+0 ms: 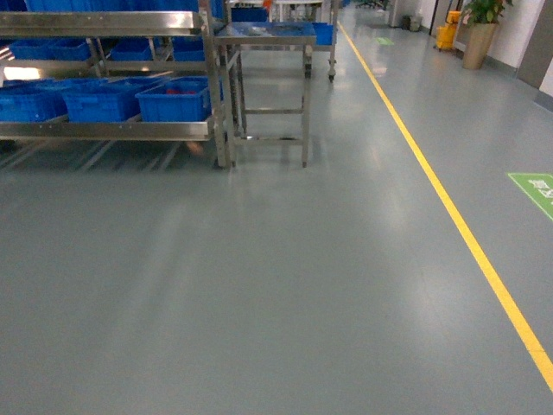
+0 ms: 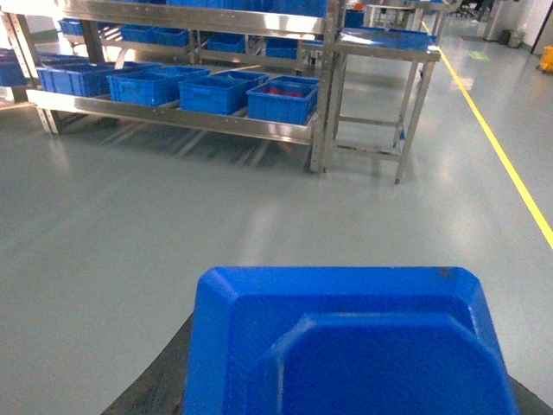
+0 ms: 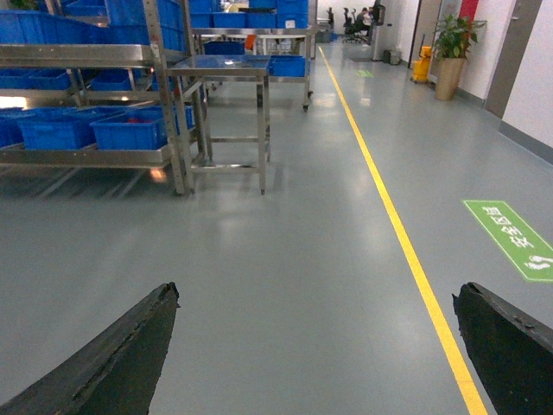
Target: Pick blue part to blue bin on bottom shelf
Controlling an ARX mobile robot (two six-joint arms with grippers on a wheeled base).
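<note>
You see an evenly lit hall with cool light from above. The grey floor (image 1: 276, 285) shines softly and gives pale, smeared reflections, strongest below the steel rack (image 1: 112, 130). The head view is a little soft and grainy. A small bright glare sits on the rack's left end there. In the left wrist view the blue part (image 2: 341, 346) at the bottom edge is very near and slightly out of focus. Shadows are weak everywhere.
</note>
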